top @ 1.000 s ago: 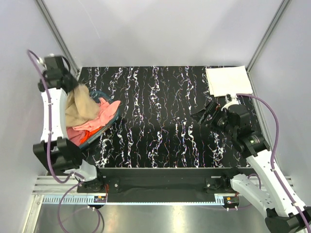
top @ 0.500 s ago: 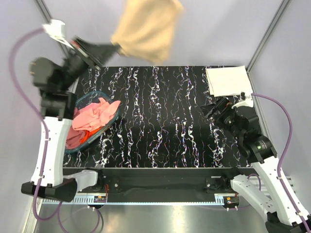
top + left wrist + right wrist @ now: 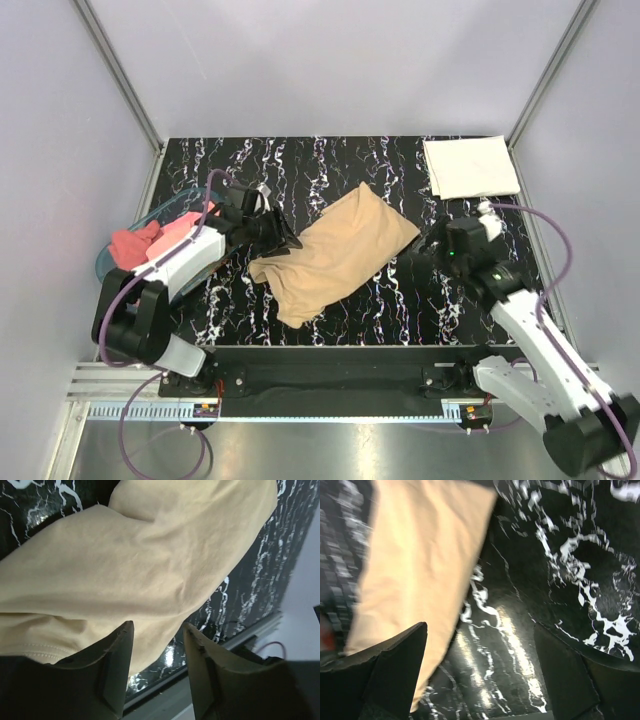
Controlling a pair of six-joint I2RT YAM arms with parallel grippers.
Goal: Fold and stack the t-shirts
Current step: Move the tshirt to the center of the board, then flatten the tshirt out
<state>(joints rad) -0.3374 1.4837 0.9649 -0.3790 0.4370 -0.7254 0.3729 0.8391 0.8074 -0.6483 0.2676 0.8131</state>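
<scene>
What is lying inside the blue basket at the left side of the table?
Pink and salmon t-shirts lie bunched in the blue basket. The left arm crosses over its right part, so anything there, or beneath the shirts, cannot be seen.

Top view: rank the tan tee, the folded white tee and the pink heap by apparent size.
1. tan t-shirt, spread mid-table, clearly largest.
2. folded white t-shirt.
3. pink t-shirts, smallest showing; the left arm covers part of them, so second and third are unsure.
</scene>
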